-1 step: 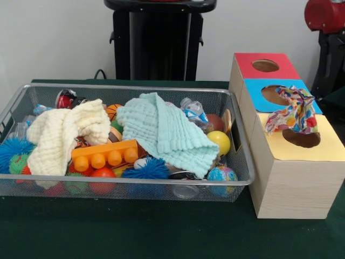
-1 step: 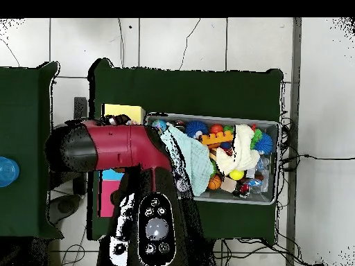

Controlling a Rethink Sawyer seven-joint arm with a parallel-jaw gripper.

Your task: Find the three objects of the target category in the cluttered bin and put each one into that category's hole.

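A colourful patterned cloth lies bunched on the wooden sorting box, draped over the edge of the hole in the yellow panel and partly over the blue one. In the wire bin a cream cloth covers the left side and a mint green cloth spreads over the middle. From above, the mint cloth and cream cloth show among the toys. The red arm reaches over the box and hides most of it. The gripper shows at the right edge of the front view.
The bin also holds an orange toy brick, spiky blue balls, a yellow ball, a globe ball, plastic bottles and a can. The box has a red panel hole and a blue panel hole. A red arm part sits top right.
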